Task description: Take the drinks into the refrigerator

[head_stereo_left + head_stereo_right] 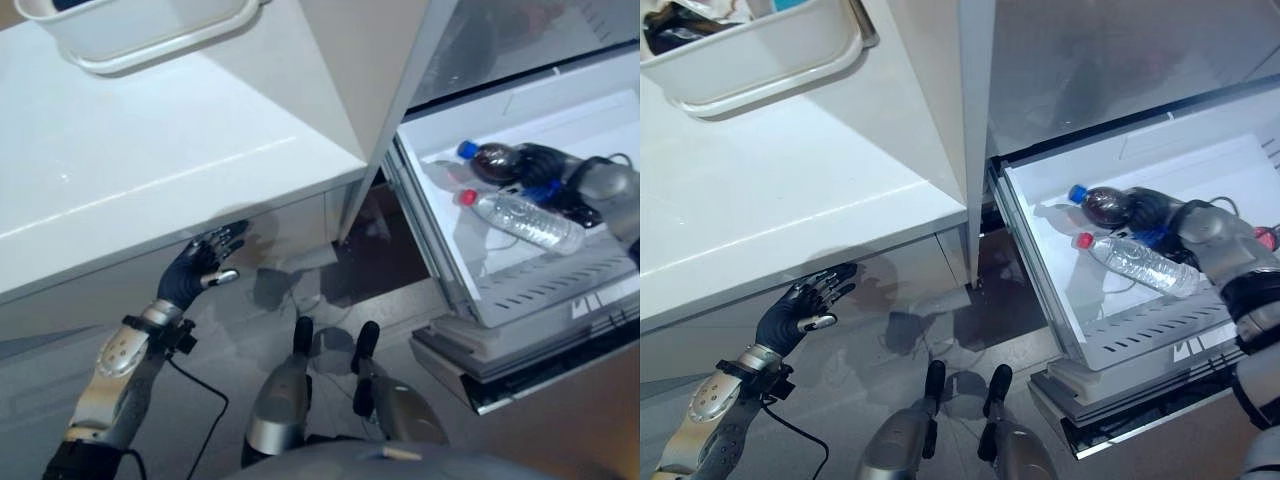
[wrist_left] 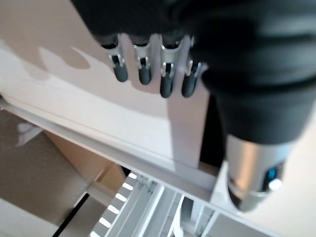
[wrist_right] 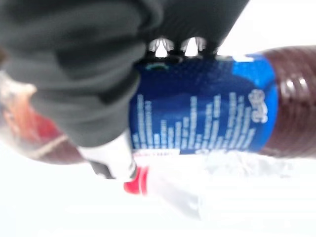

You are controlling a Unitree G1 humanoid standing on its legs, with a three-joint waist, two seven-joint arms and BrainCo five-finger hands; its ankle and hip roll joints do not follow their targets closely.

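Cola bottle (image 1: 1110,207) is laid in the open refrigerator drawer (image 1: 1160,315) on the right, beside a water bottle (image 1: 1140,263), and is clasped by the right hand (image 1: 1168,222). Release seems called for next. The left hand (image 1: 800,308) is held open, idle.

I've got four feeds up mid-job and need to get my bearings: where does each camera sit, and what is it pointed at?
Left eye view: on the head, looking down at the white counter and open fridge drawer; left hand below the counter edge.
Right eye view: beside it, same scene; right hand on the cola bottle, next to the water bottle.
Left wrist view: along the open left hand's fingers toward the white cabinet.
Right wrist view: close on the cola bottle's blue label.
Shared: both bottles show in the eye views and right wrist view.
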